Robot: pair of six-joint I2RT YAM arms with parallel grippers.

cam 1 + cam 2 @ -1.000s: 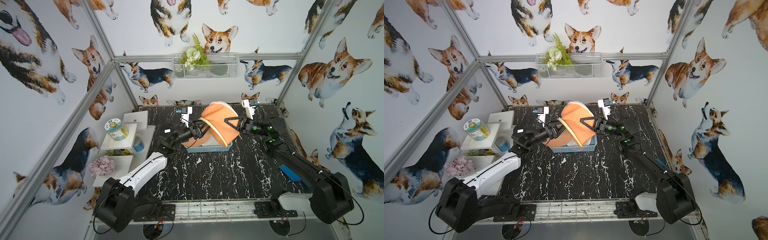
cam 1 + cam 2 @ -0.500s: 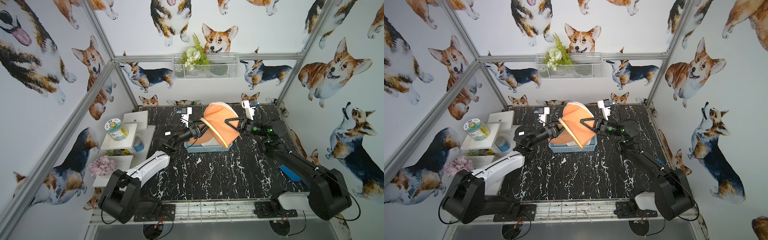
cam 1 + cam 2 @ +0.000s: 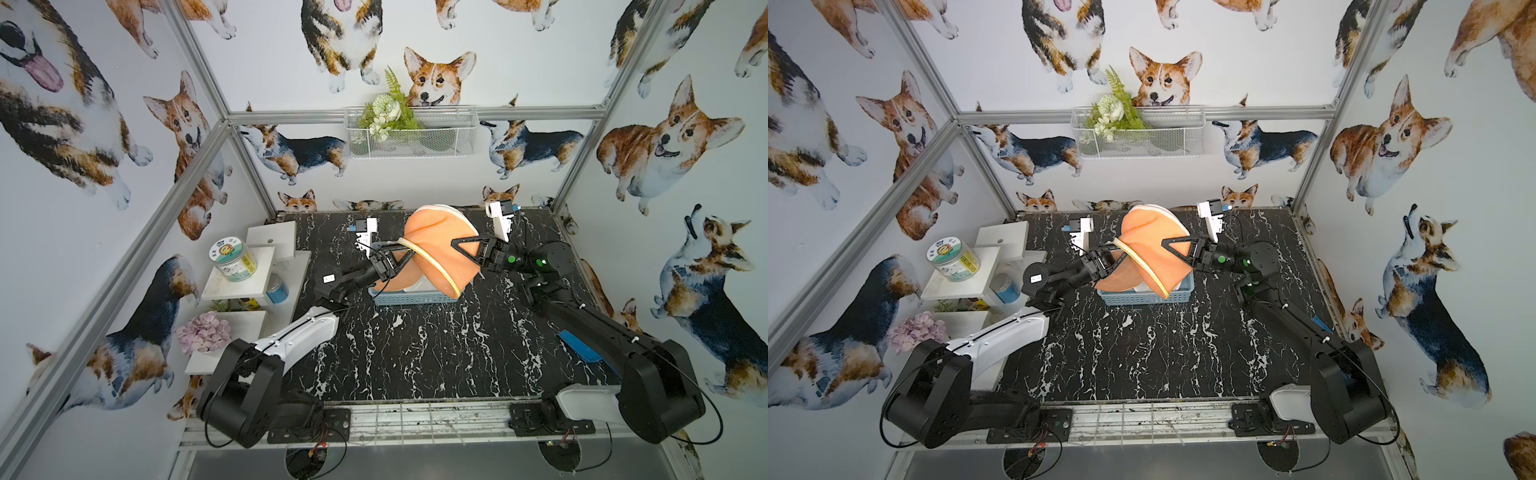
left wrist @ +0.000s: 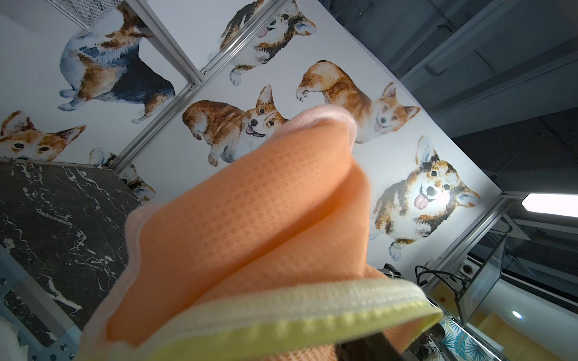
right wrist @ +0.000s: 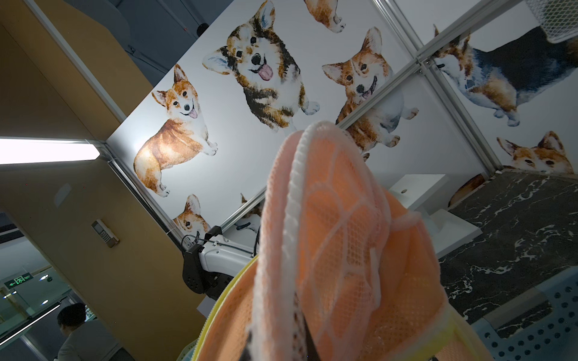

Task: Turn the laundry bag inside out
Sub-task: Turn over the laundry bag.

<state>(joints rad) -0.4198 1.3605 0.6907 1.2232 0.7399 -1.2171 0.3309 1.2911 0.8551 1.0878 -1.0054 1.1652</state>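
The laundry bag (image 3: 436,232) (image 3: 1150,237) is orange mesh with a yellow rim (image 3: 436,270). It hangs bunched above a blue basket (image 3: 415,296) (image 3: 1142,297) at the back of the table. My right gripper (image 3: 455,243) (image 3: 1165,243) is shut on the bag's right side, and orange and white mesh (image 5: 344,250) fills the right wrist view. My left gripper (image 3: 409,250) (image 3: 1121,251) reaches the rim from the left. In the left wrist view the rim (image 4: 297,315) lies across the jaws and hides them, apart from one dark finger (image 4: 369,347).
White stepped shelves at the left carry a labelled jar (image 3: 232,257), a blue can (image 3: 277,289) and pink flowers (image 3: 203,332). A wire basket with greenery (image 3: 411,133) hangs on the back wall. A blue object (image 3: 577,347) lies by the right wall. Black marble table (image 3: 415,353).
My left gripper has held nearly still at the bag's rim. More of the blue basket's front now shows. The right gripper has held still.
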